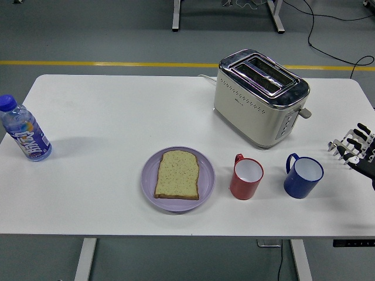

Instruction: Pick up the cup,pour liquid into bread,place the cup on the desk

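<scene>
From the head view, my right hand (pixel 356 149) hovers open, fingers spread, just right of the blue cup (pixel 304 176). Left of that cup stands the red cup (pixel 246 178), then the bread (pixel 177 174) on its plate (pixel 149 178); the toaster (pixel 260 96) sits behind.

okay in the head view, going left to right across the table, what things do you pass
Water bottle → purple plate with the bread slice on it → red cup → blue cup → right robot hand at the table's right edge. The toaster stands farther back, over both cups' span.
</scene>
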